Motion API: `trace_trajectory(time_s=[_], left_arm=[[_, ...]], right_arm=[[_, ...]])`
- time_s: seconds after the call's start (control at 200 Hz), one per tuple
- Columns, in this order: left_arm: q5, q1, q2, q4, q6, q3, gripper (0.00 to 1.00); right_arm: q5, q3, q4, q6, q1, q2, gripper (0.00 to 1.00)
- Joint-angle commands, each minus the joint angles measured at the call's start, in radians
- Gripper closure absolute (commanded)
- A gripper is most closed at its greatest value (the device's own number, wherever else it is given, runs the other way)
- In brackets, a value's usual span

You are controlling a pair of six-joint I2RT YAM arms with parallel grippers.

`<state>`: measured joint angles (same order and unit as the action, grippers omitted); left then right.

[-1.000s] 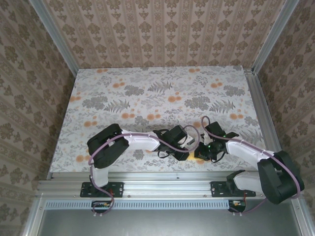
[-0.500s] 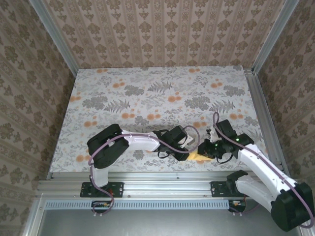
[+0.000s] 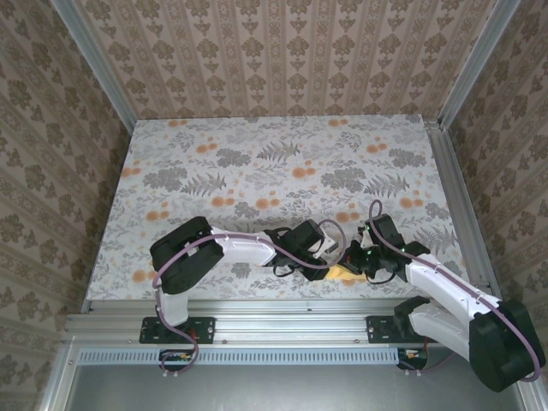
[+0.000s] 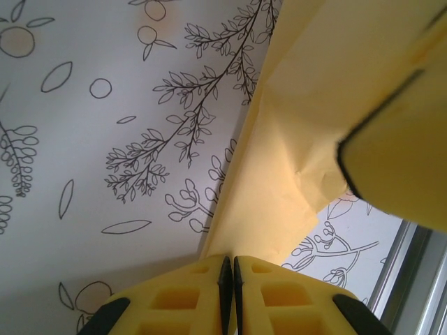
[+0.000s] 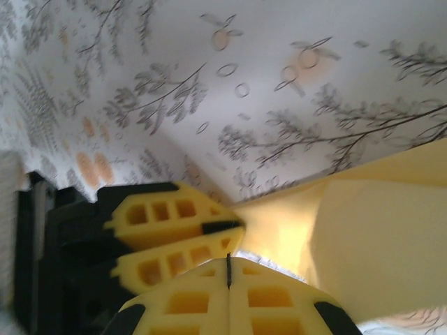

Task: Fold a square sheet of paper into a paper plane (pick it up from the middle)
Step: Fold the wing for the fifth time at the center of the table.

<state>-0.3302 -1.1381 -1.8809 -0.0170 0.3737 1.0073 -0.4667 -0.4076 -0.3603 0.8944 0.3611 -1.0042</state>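
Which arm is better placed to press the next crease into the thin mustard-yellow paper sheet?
Right, likely: left gripper is shut on the paper sheet, anchoring it; right gripper, shut at the folded layer, could slide.

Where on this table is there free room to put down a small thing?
The whole far half of the table, up to the back wall, is bare. Crowded: near edge centre, where left pincer and right pincer are shut on the yellow paper.

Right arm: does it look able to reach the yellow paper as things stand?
Likely yes: the right gripper sits shut right against the paper, perhaps pinching it; the left gripper pinches the same end, so room is tight.
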Motion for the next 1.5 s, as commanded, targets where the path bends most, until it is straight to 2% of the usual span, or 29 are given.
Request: trace_trajectory(time_s=[0.0, 0.255, 0.45, 0.605, 0.68, 0.85, 0.995, 1.15, 1.28, 1.495], left_arm=[[0.036, -0.009, -0.040, -0.086, 0.014, -0.046, 0.85], [0.033, -0.009, -0.043, -0.087, 0.014, -0.046, 0.85], [0.033, -0.008, -0.045, -0.084, 0.015, -0.052, 0.85], [0.034, -0.008, -0.043, -0.087, 0.011, -0.054, 0.85], [0.034, -0.006, -0.043, -0.087, 0.011, -0.056, 0.85], [0.027, -0.007, -0.052, -0.084, 0.011, -0.046, 0.86], [0.028, -0.006, -0.052, -0.086, 0.011, -0.042, 0.85], [0.025, -0.006, -0.053, -0.083, 0.014, -0.041, 0.85], [0.025, -0.008, -0.052, -0.079, 0.017, -0.045, 0.85], [0.026, -0.008, -0.050, -0.080, 0.017, -0.049, 0.86]], right_arm=[[0.094, 0.037, 0.035, 0.012, 0.006, -0.019, 1.00], [0.192, 0.091, 0.043, -0.009, -0.007, -0.032, 1.00], [0.213, 0.119, 0.041, -0.011, -0.024, -0.059, 1.00], [0.250, 0.078, -0.085, -0.039, -0.037, 0.039, 1.00], [0.226, 0.056, -0.114, -0.040, -0.038, 0.084, 1.00], [0.125, 0.037, -0.008, 0.040, 0.001, 0.120, 1.00], [0.125, 0.048, 0.111, 0.124, 0.053, 0.106, 1.00], [0.148, 0.068, 0.230, 0.158, 0.087, 0.014, 1.00], [0.185, 0.092, 0.251, 0.140, 0.085, -0.033, 1.00], [0.262, 0.115, 0.149, 0.048, 0.036, -0.051, 1.00]])
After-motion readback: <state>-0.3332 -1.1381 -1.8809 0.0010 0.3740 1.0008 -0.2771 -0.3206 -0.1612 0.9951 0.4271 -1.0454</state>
